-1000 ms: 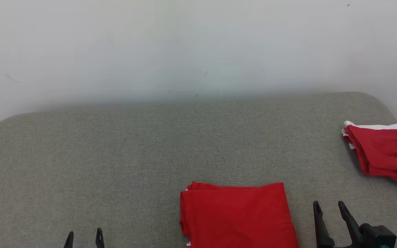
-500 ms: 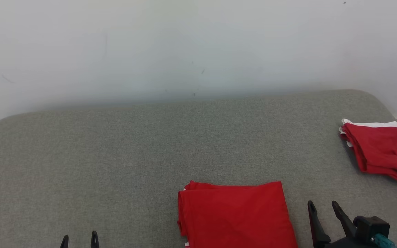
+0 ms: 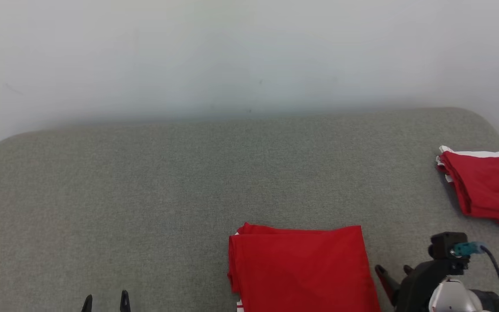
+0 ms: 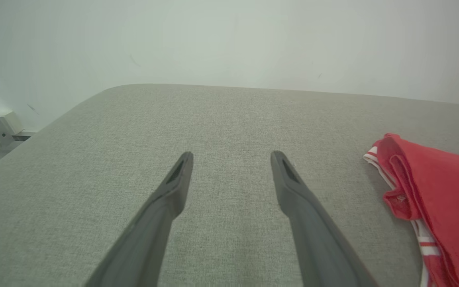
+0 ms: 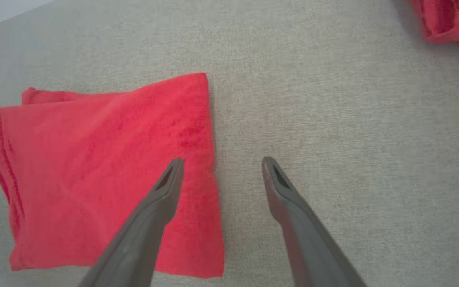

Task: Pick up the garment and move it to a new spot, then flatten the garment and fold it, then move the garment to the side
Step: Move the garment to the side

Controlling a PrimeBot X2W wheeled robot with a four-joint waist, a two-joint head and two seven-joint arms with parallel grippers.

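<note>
Right end effector (image 3: 393,271) tipped downward, over garment (image 3: 297,268) edge (spread wide)

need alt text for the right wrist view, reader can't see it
The right gripper, open, points its two dark fingers at the right edge of a folded red garment lying flat on a grey upholstered surface: one finger overlaps the cloth, the other the bare surface. A second red garment peeks in at the top right corner.
</note>
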